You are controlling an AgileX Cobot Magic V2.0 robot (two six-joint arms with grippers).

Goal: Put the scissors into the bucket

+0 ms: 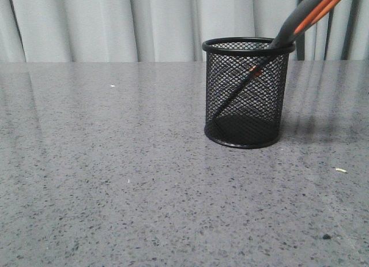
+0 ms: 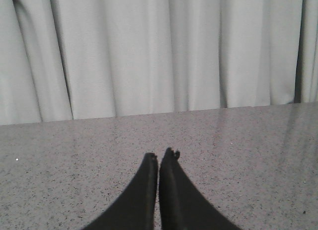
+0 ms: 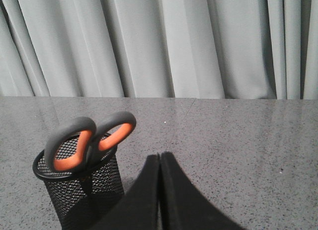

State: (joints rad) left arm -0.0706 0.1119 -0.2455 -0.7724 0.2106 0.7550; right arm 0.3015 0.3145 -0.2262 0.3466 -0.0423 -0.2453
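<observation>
1. The bucket stands upright on the grey table, right of centre in the front view, in front of pale curtains.
2. The scissors sit inside it, blades down. Seen from the front they lean across the mesh: tips near the base at about 7 o'clock, handles rising past the rim toward 1 o'clock and running out of the picture at the top.
3. The orange pivot shows through the mesh, high on the bucket's right side.
4. From the right wrist camera the bucket shows both handle loops of the scissors above its rim — grey outside, orange inside.
5. Right gripper: fingers pressed together, nothing between them; it is higher than the bucket's rim, and does not touch the mesh.
6. Left gripper: fingers together as well — holding nothing, over bare table.
7. A small pale scrap lies on the table toward the bucket's 4 o'clock.
</observation>
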